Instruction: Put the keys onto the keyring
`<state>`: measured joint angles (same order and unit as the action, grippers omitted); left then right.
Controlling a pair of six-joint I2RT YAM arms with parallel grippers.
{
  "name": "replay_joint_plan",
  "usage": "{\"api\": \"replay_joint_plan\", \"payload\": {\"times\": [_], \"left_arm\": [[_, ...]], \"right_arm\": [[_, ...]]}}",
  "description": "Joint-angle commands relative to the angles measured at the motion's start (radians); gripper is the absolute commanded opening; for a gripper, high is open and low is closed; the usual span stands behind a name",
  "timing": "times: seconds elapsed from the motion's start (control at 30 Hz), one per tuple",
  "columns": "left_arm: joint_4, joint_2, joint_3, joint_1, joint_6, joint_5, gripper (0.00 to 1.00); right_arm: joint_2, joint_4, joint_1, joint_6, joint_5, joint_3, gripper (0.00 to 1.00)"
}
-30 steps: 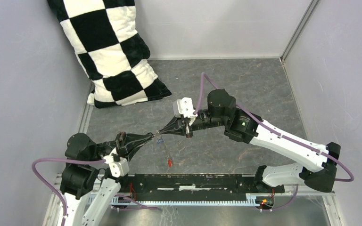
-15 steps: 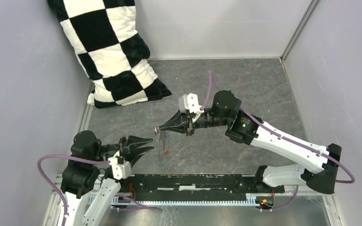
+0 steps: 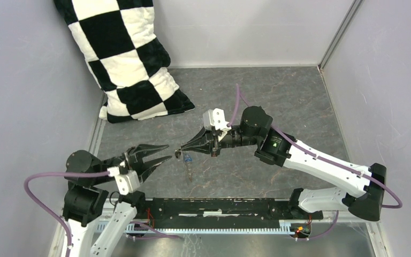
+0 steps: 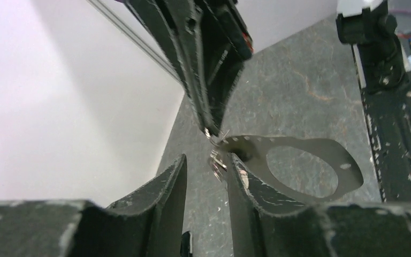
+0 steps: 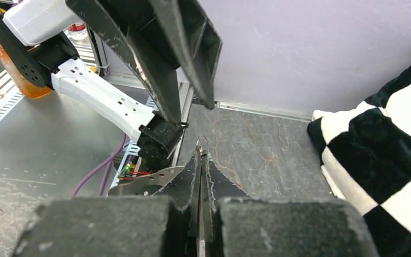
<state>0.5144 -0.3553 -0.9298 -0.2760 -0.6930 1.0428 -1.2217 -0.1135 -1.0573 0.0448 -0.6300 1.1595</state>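
Near the middle of the top view, the right tool [image 3: 178,151] has its two black, wedge-shaped fingers pressed flat together, clamped on the keyring [image 3: 188,167]; the ring is one small wire hoop at the tip, and a broad, flat grey loop with an oval hole hangs from it above the desk [image 3: 278,96]; just under the tip sits one small blue key [image 3: 187,157], on the wire or merely beside it, I cannot tell; it is the only key I can count, any others being too small to make out. From the right wrist, low centre of the frame, the same tool shows no gap between its matt, grainy fingers, and a narrow arc of wire pokes up from between their tips.

Left of centre in the top view, the left tool [image 3: 168,152] points at the right one; its two tapering black fingers stand apart with nothing gripped, their tips near the other tool's tip but not touching. From the left wrist, those scuffed fingers [image 4: 174,182] rise from the lower edge; the right tool's tip comes down from top centre, and a few glinting metal bits [image 4: 217,160] hang below it, too small to tell ring from key.

The desk is dark grey, mottled and veined like stone; one plush pillow [image 3: 123,59] in black-and-white checks leans in the upper left corner.
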Motion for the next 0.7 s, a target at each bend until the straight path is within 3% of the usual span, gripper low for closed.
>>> {"api": "replay_joint_plan", "payload": {"times": [0.0,0.17,0.47,0.67], "left_arm": [[-0.170,-0.084,-0.046,0.006,0.304,-0.033,0.42],[-0.116,-0.164,-0.068,0.006,0.360,0.043,0.40],[-0.006,-0.232,-0.126,0.005,0.299,0.129,0.37],[0.144,-0.243,-0.154,0.006,0.187,0.202,0.28]], "right_arm": [[0.034,-0.111,0.006,-0.031,-0.016,-0.006,0.01],[0.044,-0.187,0.005,-0.064,-0.016,-0.042,0.01],[0.053,-0.339,0.006,-0.138,0.012,-0.121,0.01],[0.066,-0.370,0.005,-0.142,0.069,-0.149,0.01]]}}
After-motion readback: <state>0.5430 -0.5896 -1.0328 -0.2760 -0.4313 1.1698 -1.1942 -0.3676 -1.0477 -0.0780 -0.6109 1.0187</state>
